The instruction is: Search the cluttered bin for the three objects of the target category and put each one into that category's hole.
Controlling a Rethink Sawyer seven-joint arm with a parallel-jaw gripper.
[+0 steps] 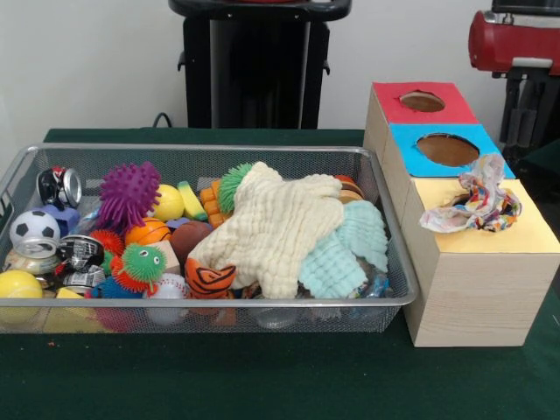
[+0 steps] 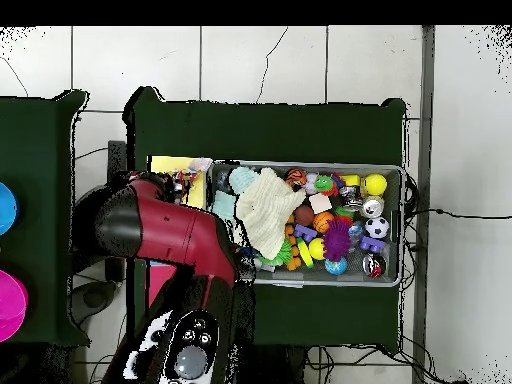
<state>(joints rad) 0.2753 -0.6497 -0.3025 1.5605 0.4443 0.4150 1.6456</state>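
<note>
The wire mesh bin [image 1: 201, 302] stands on the green table, full of toys, and shows in the overhead view too [image 2: 310, 283]. One polka-dot cloth [image 1: 477, 206] lies crumpled on the yellow top [image 1: 516, 241] of the wooden box, over its round hole and covering most of it. It also shows from overhead [image 2: 183, 180]. No other polka-dot cloth shows in the bin. A plain cream waffle cloth [image 1: 276, 227] and a mint-green waffle cloth [image 1: 346, 249] lie on top of the toys. My gripper is in view; the red arm [image 2: 150, 225] reaches over the boxes from overhead.
The blue-topped hole [image 1: 448, 150] and red-topped hole [image 1: 422, 101] stand behind the yellow one. The bin holds a purple spiky ball [image 1: 129, 194], a soccer ball [image 1: 35, 227], cans [image 1: 59, 186] and several balls. A red arm section [image 1: 512, 39] shows at the top right.
</note>
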